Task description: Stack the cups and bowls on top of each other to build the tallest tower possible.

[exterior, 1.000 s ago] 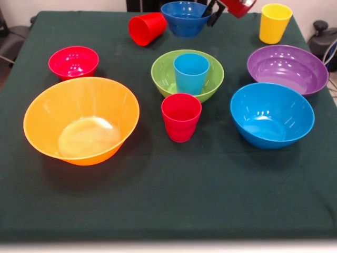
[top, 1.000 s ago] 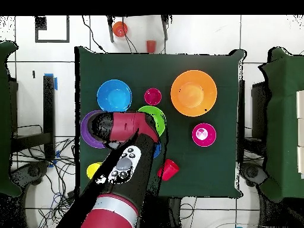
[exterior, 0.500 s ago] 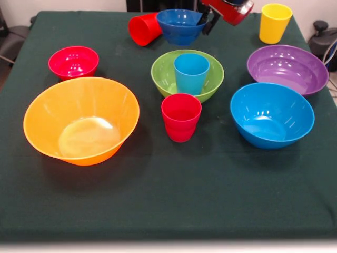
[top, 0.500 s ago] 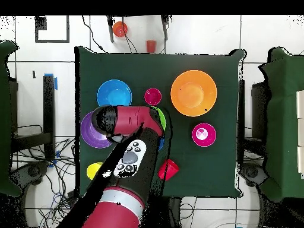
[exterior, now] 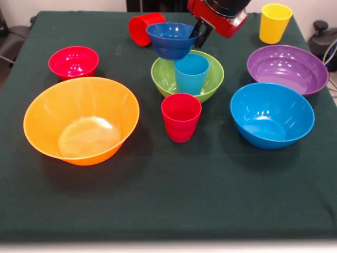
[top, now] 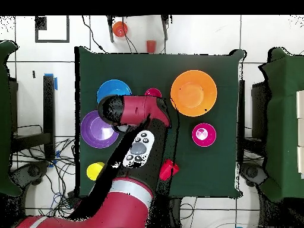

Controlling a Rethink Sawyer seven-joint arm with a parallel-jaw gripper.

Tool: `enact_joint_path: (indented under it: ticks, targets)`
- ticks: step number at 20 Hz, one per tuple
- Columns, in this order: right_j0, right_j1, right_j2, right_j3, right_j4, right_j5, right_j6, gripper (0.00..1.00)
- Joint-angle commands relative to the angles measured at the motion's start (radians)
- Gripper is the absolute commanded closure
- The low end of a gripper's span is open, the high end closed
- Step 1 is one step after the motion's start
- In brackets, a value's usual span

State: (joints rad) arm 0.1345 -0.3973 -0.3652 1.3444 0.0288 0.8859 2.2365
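My gripper (exterior: 198,32) is shut on the rim of the small dark blue bowl (exterior: 171,40) and holds it in the air, just above the back left of the green bowl (exterior: 162,79). The light blue cup (exterior: 191,73) stands upright inside the green bowl. One red cup (exterior: 181,116) stands in front of the green bowl; the other red cup (exterior: 142,26) lies on its side at the back. The yellow cup (exterior: 275,22) stands at the back right. In the overhead view my arm (top: 138,111) hides the green bowl and the gripper.
The huge orange bowl (exterior: 81,119) sits front left, with the small red bowl (exterior: 73,61) behind it. The purple bowl (exterior: 287,68) and medium blue bowl (exterior: 271,114) sit on the right. All rest on a dark green tablecloth (exterior: 210,184).
The gripper has carried the small dark blue bowl forward to above the green bowl. The lying red cup has not moved.
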Motion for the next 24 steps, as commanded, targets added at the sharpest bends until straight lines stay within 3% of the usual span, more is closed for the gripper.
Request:
enact_joint_path:
  ticks: [1,6,12,15,24]
  targets:
    - [-0.028,0.063,0.121,-0.112,-0.047,0.063,-0.046,1.0]
    - [-0.04,0.087,0.121,-0.17,-0.046,0.105,-0.047,1.0]
    - [-0.02,0.078,0.117,-0.152,-0.041,0.117,-0.024,1.0]
    - [-0.003,0.045,0.114,-0.089,-0.029,0.107,-0.001,1.0]
    - [0.016,0.06,0.113,-0.094,-0.02,0.085,0.03,1.0]
